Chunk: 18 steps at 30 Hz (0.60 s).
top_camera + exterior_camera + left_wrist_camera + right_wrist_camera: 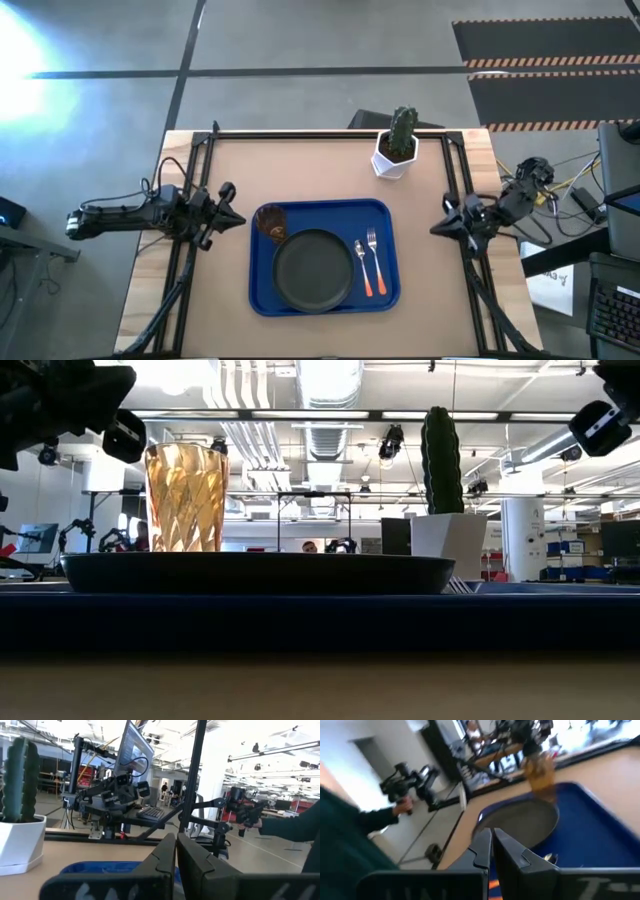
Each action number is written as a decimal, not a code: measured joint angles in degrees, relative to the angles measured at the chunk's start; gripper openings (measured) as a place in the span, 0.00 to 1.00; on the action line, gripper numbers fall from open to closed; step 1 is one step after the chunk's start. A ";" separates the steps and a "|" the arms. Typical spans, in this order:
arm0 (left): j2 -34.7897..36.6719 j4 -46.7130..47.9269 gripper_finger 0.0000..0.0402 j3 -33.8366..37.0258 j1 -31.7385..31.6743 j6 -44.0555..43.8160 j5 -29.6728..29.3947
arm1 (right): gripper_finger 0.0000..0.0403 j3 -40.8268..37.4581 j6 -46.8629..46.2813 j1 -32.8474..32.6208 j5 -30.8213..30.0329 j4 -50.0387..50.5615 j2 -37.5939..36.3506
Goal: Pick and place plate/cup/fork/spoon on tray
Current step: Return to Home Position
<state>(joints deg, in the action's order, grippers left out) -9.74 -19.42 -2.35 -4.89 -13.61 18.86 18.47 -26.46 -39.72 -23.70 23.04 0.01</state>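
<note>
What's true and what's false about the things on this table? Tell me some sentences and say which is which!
1. The plate lies on the blue tray. True.
2. The cup stands on the plate. False: it stands on the tray beside the plate, near the tray's far left corner.
3. The fork and the spoon lie side by side on the tray. True.
4. The cactus pot is on the tray. False: it stands on the table beyond the tray.
5. The left gripper holds the cup. False: its jaws are shut on nothing, off the tray's left side. The right gripper sits off the tray's right side, jaws shut too.
</note>
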 joint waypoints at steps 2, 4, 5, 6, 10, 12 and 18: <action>0.11 0.06 0.00 0.00 0.00 -0.45 -0.03 | 0.02 -0.16 -0.12 0.00 1.28 0.29 0.12; 0.22 0.04 0.00 0.00 0.00 -0.86 -0.05 | 0.02 -0.52 -0.12 0.00 1.80 -0.15 0.12; 0.26 0.10 0.00 0.00 0.00 -1.00 -0.05 | 0.02 -0.99 -0.16 0.02 2.71 -0.54 0.04; 0.30 0.31 0.00 0.00 0.00 -1.03 -0.05 | 0.02 -1.73 -0.15 -0.02 3.94 -1.26 0.04; 0.46 0.43 0.00 0.00 0.00 -1.02 -0.05 | 0.02 -5.90 -0.73 -0.04 7.70 -7.41 0.02; 0.46 0.46 0.00 0.00 0.00 -1.03 -0.07 | 0.02 -9.27 0.20 -0.04 7.17 -11.49 -0.02; 0.52 0.43 0.00 0.00 0.00 -1.03 -0.07 | 0.02 -17.76 6.88 -0.01 3.32 -27.54 -0.04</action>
<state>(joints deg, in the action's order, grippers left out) -9.21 -18.98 -2.35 -4.89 -14.63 18.79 0.71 -19.57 -39.74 -20.38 -4.50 -0.03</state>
